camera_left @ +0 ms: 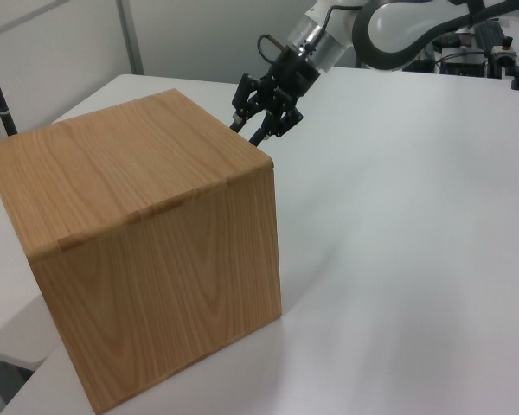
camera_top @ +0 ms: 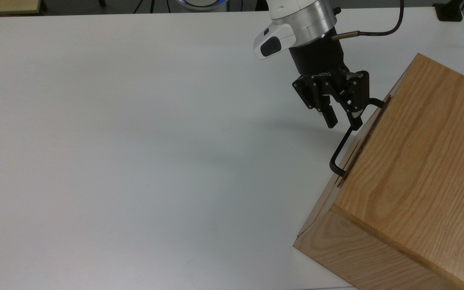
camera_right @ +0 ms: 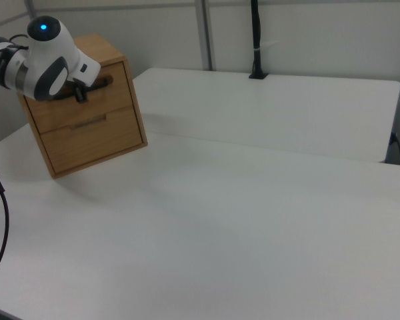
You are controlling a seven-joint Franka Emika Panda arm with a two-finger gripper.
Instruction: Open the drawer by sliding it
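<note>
Table (camera_top: 115,141) white, bare, grey partition walls (camera_right: 307,33) behind

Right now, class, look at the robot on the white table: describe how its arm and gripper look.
The arm has glossy white rounded links with dark joints. A silver metal wrist collar leads to a black two-finger gripper with small white lettering. A thin black cable plugs in beside the collar. One joint cap carries a blue light.

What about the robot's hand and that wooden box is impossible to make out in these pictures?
- Left view: the drawer front and handle are hidden behind the cabinet.
- Right view: the arm covers the gripper and much of the handle.
- Top view: the cabinet is cut off at the right and bottom edges; whether the gripper touches the handle is unclear.
</note>
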